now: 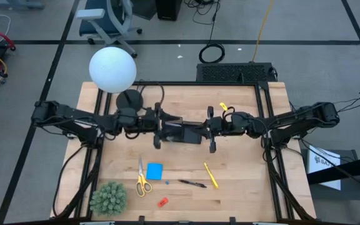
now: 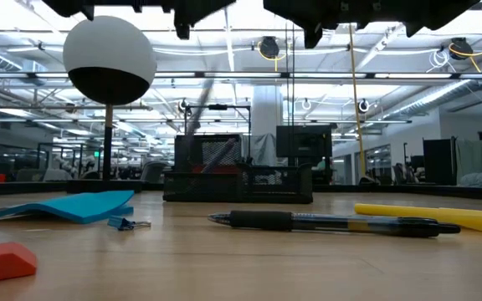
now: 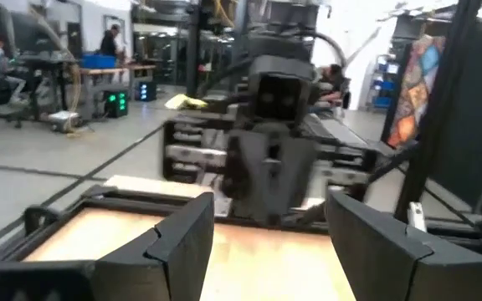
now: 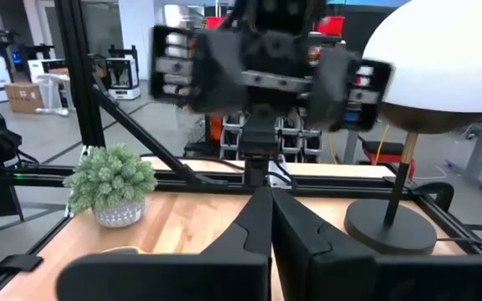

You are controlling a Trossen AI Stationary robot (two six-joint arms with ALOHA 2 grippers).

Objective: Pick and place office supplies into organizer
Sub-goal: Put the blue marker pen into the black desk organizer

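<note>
The black organizer [image 1: 183, 132] stands at mid-table, and in the low view [image 2: 237, 180] it is behind the pens. Nearer the front edge lie the yellow-handled scissors [image 1: 142, 180], the blue note pad [image 1: 154, 171], a black pen [image 1: 192, 183], a yellow pen [image 1: 211, 175] and a red piece [image 1: 162, 202]. A bluish-purple pen shows at the organizer's left part. My left gripper [image 1: 161, 128] [image 3: 266, 217] hangs open, high above the organizer's left end. My right gripper [image 1: 208, 128] [image 4: 268, 201] faces it from the right, shut and empty.
A white globe lamp [image 1: 112, 69] with a round black base [image 1: 129, 99] stands at the far left. A green spiky plant [image 1: 109, 198] sits at the near left corner. A small blue clip [image 2: 128, 223] lies beside the note pad. Bare wood lies right of the yellow pen.
</note>
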